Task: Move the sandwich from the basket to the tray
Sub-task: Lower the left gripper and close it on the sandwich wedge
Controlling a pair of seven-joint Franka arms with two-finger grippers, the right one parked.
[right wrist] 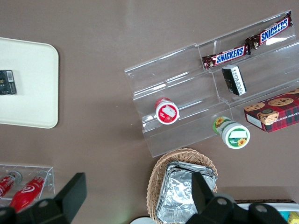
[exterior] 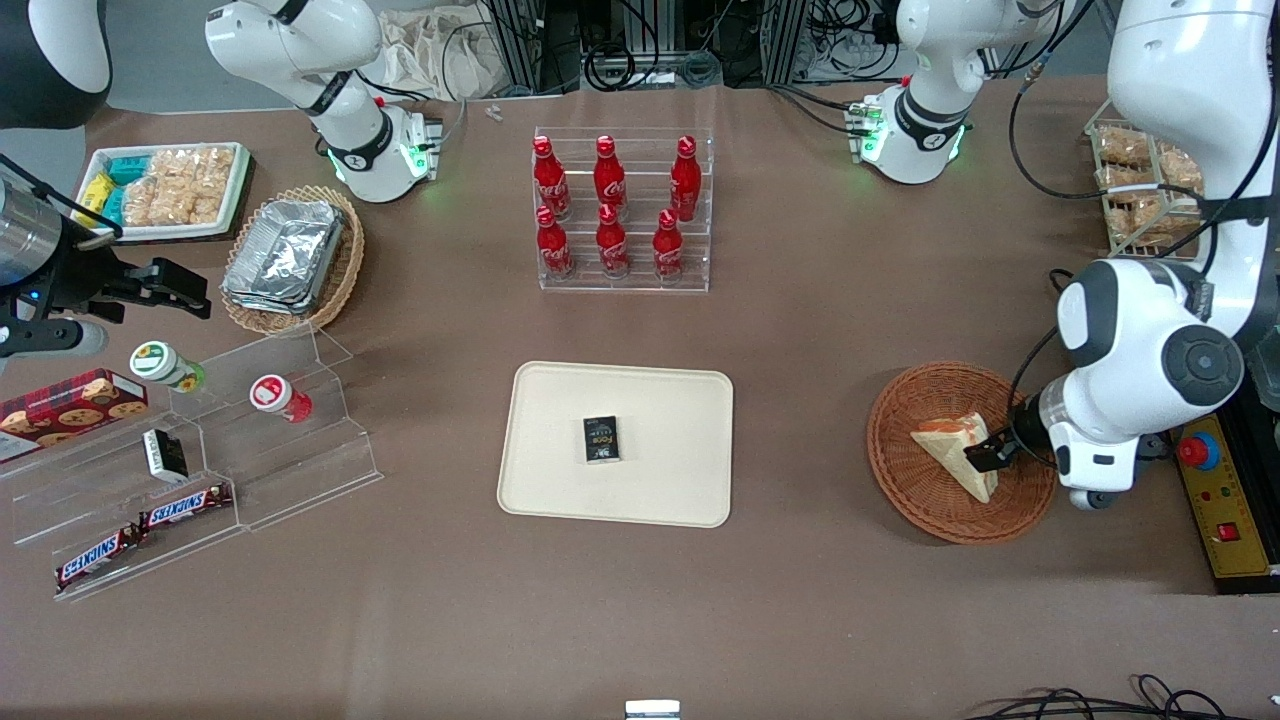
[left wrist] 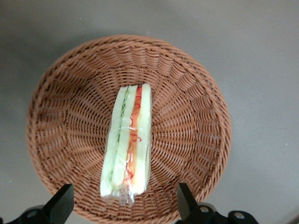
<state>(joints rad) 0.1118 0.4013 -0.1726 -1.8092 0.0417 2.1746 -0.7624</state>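
The sandwich (exterior: 958,452) lies in the reddish-brown basket (exterior: 905,465), which sits on the brown tabletop (exterior: 820,320) toward the working arm's end. The left arm's end effector (exterior: 990,452) hangs well above the basket, over the sandwich's wider end. In the wrist view its two dark fingers (left wrist: 61,204) stand well apart — one on each side of the sandwich (left wrist: 128,144), neither touching it — and the wedge rests on edge across the woven floor of the basket (left wrist: 187,98), its red and green filling layers facing up under clear wrap.

The cream tray (exterior: 660,400) lies near the middle of the tabletop, well apart from the basket, with a small black packet (exterior: 602,439) on it. Farther from the front camera than the tray, a clear rack (exterior: 625,280) holds six red bottles (exterior: 611,205). Toward the parked arm's end are a tan basket (exterior: 345,270) stacked with foil containers (exterior: 285,252), a white tray of snack packets (exterior: 165,187), and a clear stepped stand (exterior: 300,470) carrying two Snickers bars (exterior: 140,532).
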